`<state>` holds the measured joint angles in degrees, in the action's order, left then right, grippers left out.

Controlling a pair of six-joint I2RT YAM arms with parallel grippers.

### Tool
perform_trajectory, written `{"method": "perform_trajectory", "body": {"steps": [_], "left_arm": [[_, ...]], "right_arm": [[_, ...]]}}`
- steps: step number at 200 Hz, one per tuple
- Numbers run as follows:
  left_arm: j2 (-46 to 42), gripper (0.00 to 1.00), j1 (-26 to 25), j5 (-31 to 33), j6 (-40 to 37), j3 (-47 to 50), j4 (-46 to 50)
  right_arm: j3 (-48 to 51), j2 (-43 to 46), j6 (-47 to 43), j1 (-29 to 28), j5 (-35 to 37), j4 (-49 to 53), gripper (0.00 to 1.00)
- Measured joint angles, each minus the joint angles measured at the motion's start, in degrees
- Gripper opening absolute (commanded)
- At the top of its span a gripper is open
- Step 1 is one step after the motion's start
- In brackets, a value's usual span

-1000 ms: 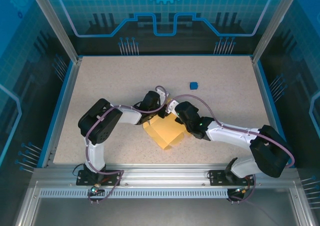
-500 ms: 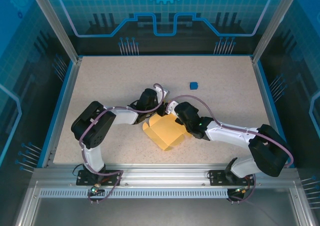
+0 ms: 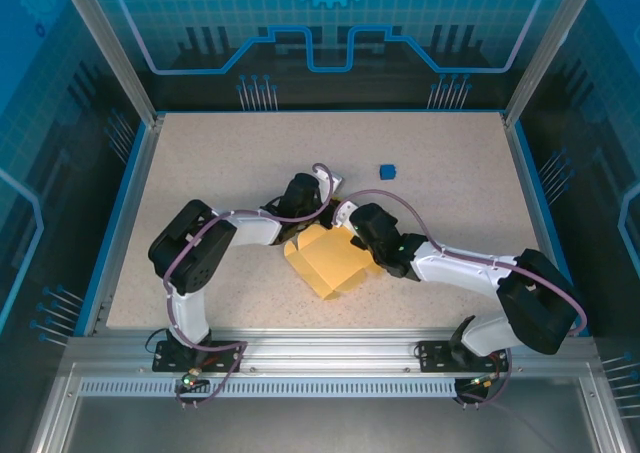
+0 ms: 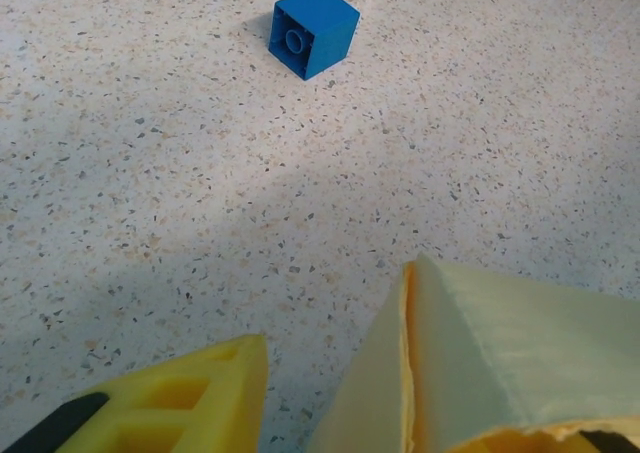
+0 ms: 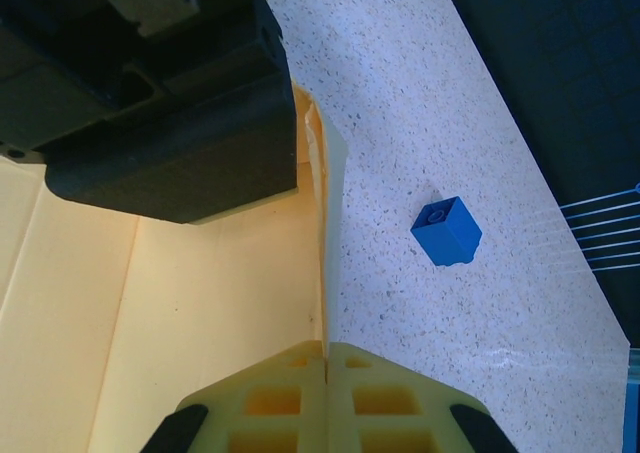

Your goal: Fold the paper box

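Right gripper [image 5: 325,361] first: its two yellow fingers [image 5: 390,398] are pressed flat together. The upright edge of the paper box [image 5: 200,303] runs straight into the seam between them, so it is pinching that thin wall. The left gripper [image 4: 420,398] stands partly parted. One yellow finger [image 4: 190,403] sits clear at 8 o'clock in its own camera, with bare table beside it. A pale flap of the box [image 4: 500,353] rises against the other finger at 5 o'clock, which is mostly hidden behind the card. It touches the flap there, but I see no squeeze.

From above, the left gripper [image 3: 320,211] and right gripper [image 3: 347,235] meet nose to nose at the middle of the table [image 3: 220,173]. Both are at the 12 o'clock edge of the paper box [image 3: 325,265], which spreads toward 6 o'clock from them.

I count two grippers, one box and one blue cube [image 3: 388,171], lying well apart at 1 o'clock from the grippers.

Overhead, the fingers are too small to read. The right wrist camera gives the pinch, a black casing [image 5: 170,103] over the box's inside at 11 o'clock, and the cube [image 5: 447,231] at 3 o'clock. The left wrist camera shows the cube [image 4: 314,30] at 12 o'clock, with a round stud on one face.
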<state>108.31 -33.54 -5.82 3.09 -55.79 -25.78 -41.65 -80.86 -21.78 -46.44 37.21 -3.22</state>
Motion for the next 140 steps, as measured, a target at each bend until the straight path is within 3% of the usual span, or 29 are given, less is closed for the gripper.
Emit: {"method": "perform_trajectory", "body": {"steps": [29,86,140], "left_arm": [[-0.02,0.34,-0.37,0.96,0.0,0.02,-0.24],[-2.01,0.57,0.44,1.31,0.07,3.69,-1.77],[-9.27,0.71,2.4,-0.13,1.33,9.2,-2.75]], "right_arm": [[0.0,0.0,0.2,0.02,0.0,-0.26,0.0],[0.0,0.0,0.15,0.02,0.04,-0.22,0.0],[-0.22,-0.26,-1.88,0.11,0.2,-0.83,0.0]]}}
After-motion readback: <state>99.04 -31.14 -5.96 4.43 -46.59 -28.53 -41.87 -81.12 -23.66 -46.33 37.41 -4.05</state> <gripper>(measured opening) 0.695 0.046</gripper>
